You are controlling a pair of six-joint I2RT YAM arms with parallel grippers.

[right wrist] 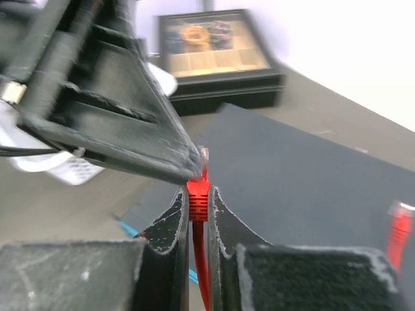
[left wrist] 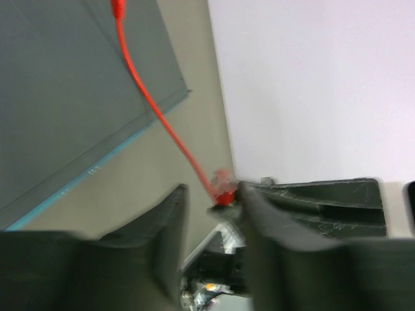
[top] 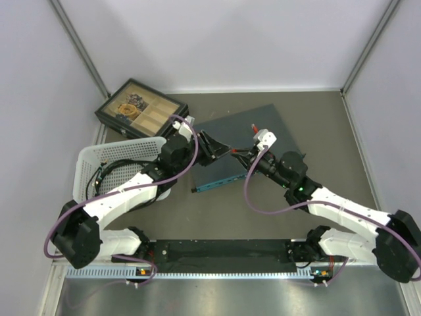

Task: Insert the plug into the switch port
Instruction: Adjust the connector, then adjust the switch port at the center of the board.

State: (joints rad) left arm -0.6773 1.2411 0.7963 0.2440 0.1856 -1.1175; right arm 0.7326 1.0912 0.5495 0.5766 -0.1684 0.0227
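Right hand (right wrist: pixel 198 217) is clamping tight on the red plug (right wrist: pixel 198 194), both fingers (right wrist: pixel 170 227) pressing flat against the boot. The clear tip is poking out just past the fingertips, and the red cable (right wrist: pixel 201 272) is running back down between them.

Left hand (left wrist: pixel 211 194) is sitting right up against it, tip to tip. Its jaws are standing partly apart and aren't gripping anything. From its own camera the plug is hanging in the gap and leaning on one finger (left wrist: pixel 259 220). I can't tell if the other finger is touching it at all.

All of this is hovering over the near-left part of the switch (top: pixel 253 141), which is lying flat on the bench (top: pixel 316 118). Its teal port edge (top: pixel 220 182) is facing the arms and the plug isn't sitting in any socket there.

The cable is trailing off above the switch top to a second plug (right wrist: pixel 399 227), which is in the air too. Farther out, the black tray box (top: pixel 141 108) is sitting at the back left and a white basket (top: pixel 108 161) is beside the left arm.
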